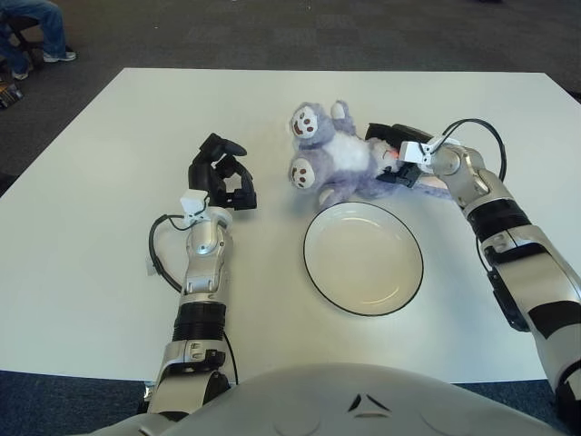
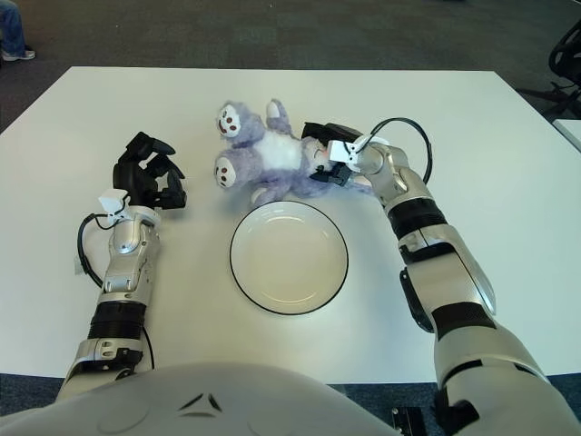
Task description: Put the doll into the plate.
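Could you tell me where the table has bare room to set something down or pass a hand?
The table is bare left of the left hand, between that hand and the plate, and along the far edge beyond the doll. It is crowded where the right hand grips the doll just behind the plate.
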